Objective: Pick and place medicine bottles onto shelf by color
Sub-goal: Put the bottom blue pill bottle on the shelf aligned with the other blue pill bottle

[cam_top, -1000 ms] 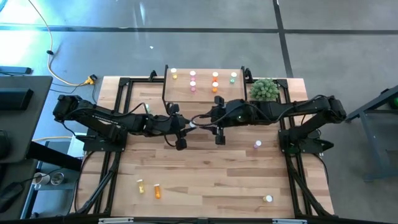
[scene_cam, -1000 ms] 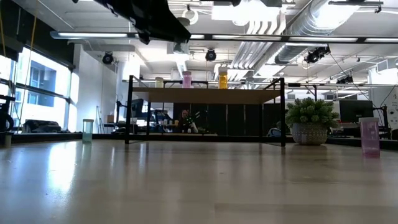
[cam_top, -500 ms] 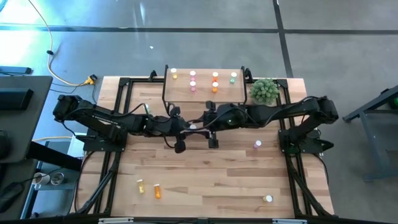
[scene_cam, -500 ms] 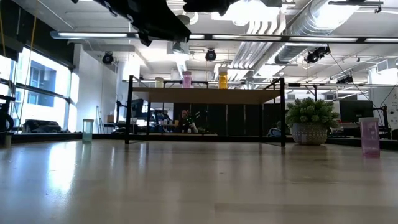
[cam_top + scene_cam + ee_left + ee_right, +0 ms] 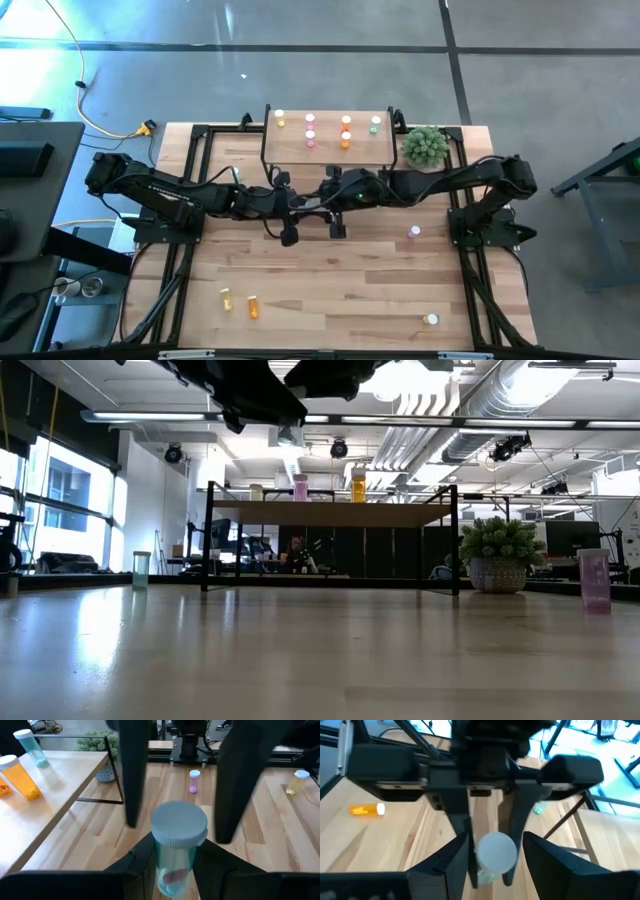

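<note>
While the left gripper point(image 5: 175, 870) pinches a green bottle point(image 5: 176, 845) upright by its body, the right gripper point(image 5: 492, 852), fingers spread, brackets its cap, apparently for a handover toward the shelf point(image 5: 325, 150).

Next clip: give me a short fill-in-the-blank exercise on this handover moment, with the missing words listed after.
1. The left gripper is shut on a ___ bottle with a white cap.
2. The right gripper is ___ around that same bottle.
3. Beside the shelf stands a bushy green ___.

Missing words: green; open; plant
</note>
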{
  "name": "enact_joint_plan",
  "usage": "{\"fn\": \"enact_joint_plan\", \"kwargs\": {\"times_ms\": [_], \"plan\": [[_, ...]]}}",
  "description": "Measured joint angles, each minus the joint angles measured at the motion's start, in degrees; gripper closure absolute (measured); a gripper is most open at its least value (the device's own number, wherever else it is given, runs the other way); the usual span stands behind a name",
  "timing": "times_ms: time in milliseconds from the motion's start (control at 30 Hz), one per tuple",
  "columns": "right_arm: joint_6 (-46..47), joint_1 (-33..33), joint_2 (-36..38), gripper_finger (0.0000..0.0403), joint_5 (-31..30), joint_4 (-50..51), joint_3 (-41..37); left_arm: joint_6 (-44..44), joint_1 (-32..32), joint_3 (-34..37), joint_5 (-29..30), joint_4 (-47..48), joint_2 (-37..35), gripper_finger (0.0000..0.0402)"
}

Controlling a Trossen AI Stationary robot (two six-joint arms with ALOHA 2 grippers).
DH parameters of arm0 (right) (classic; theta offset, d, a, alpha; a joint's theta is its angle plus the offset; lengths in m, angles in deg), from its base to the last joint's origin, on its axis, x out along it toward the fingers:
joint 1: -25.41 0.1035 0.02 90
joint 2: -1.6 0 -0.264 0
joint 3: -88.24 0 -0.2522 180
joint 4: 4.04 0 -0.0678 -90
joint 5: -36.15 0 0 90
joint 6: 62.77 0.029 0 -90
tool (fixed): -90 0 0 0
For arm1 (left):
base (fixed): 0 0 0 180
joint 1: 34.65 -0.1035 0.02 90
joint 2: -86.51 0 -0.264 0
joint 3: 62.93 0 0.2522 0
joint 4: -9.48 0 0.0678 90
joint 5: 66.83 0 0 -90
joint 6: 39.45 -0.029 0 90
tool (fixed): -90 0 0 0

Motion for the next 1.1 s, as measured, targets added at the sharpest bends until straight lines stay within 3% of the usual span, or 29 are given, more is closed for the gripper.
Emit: {"fn": "enact_joint_plan", "kwargs": {"times_ms": [400, 1100], "plan": [[2.12, -0.53, 0.04, 0.0226, 0.16, 0.35, 0.00, -4.36, -0.02, 0.00, 0.33, -2.13, 0.00, 0.0307], [4.04, -0.64, 0.10, 0.0296, 1.20, 0.85, 0.00, -10.58, 0.00, 0.00, 3.15, -2.76, 0.00, 0.0307]]}}
